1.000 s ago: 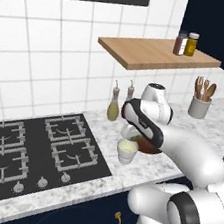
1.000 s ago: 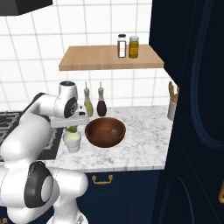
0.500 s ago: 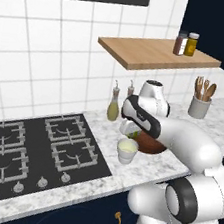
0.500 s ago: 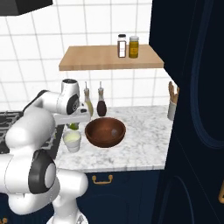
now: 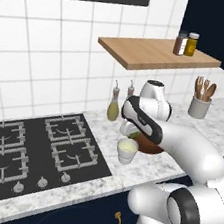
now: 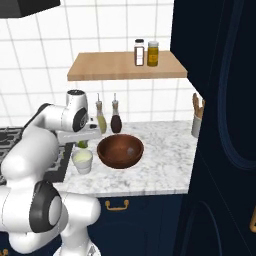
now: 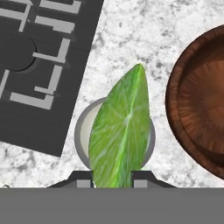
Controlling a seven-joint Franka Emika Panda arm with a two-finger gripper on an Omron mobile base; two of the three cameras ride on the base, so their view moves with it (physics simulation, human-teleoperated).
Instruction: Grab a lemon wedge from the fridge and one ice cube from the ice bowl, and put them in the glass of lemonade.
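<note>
My gripper (image 7: 113,177) is shut on the lemon wedge (image 7: 120,131), a bright green piece held point-forward between the fingertips. Directly beneath it is the glass of lemonade (image 7: 82,129), whose round whitish rim shows on both sides of the wedge. From the base cameras the wedge (image 6: 82,144) hangs just above the cup (image 6: 82,161), apart from the liquid. In the left base view the gripper (image 5: 130,131) sits over the cup (image 5: 127,150). The dark reddish-brown ice bowl (image 6: 120,151) stands right beside the cup, with a faint pale lump inside. The fridge is out of view.
A black gas stove (image 5: 28,147) lies left of the cup. Two bottles (image 6: 102,120) stand at the tiled wall behind it, under a wooden shelf (image 6: 125,65) with jars. A grey utensil holder (image 5: 199,106) stands at the far right. A tall dark cabinet (image 6: 220,125) borders the counter.
The hand with the wedge has barely moved and is still above the cup. Cup and bowl have not moved.
</note>
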